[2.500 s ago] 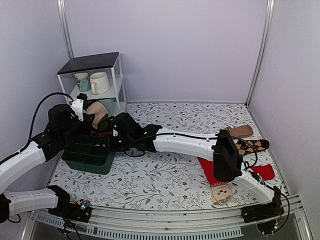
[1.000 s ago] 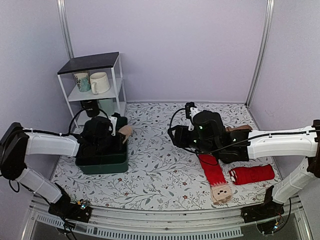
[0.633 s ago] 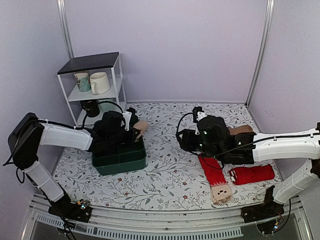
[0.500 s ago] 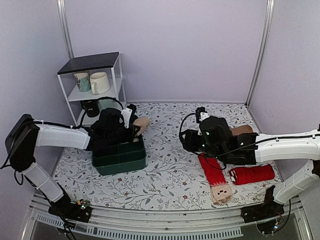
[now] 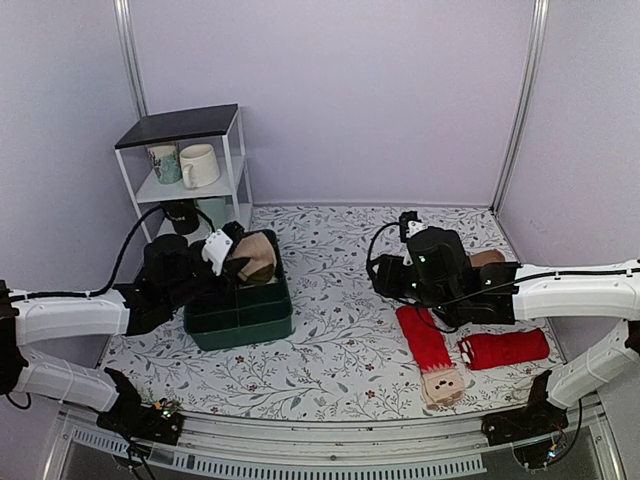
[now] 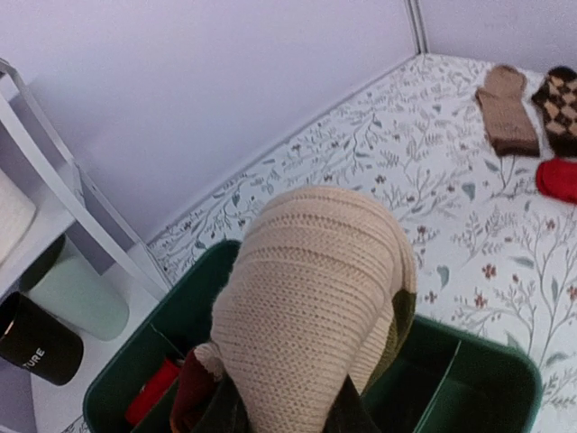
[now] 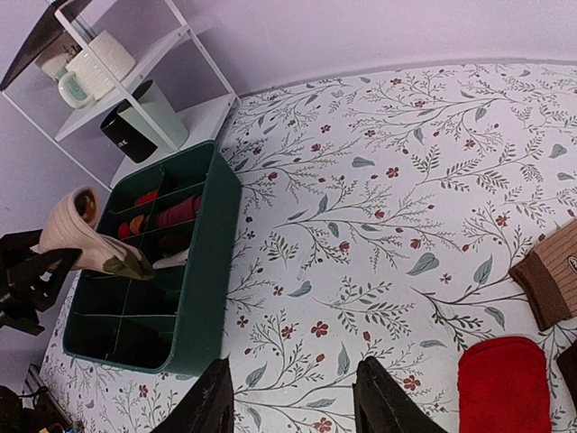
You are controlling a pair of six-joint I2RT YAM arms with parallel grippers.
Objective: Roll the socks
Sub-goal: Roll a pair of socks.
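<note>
Logged one rolled bundle of tan socks [image 6: 311,289] clamped in the closed left end effector [image 6: 284,417] over one green bin [image 5: 240,325] on the tabletop [image 5: 330,350], right end effector [image 7: 293,397] open, holding nothing, above the tabletop near two red socks [image 5: 428,345].

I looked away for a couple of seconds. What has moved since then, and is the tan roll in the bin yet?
The right gripper left the bin, swung back to the right and now hovers open over the table. The left gripper alone still clamps the rolled tan socks over the green bin; they are not released yet. The bin has slid to the right. The red socks and the shelf stayed put.
</note>
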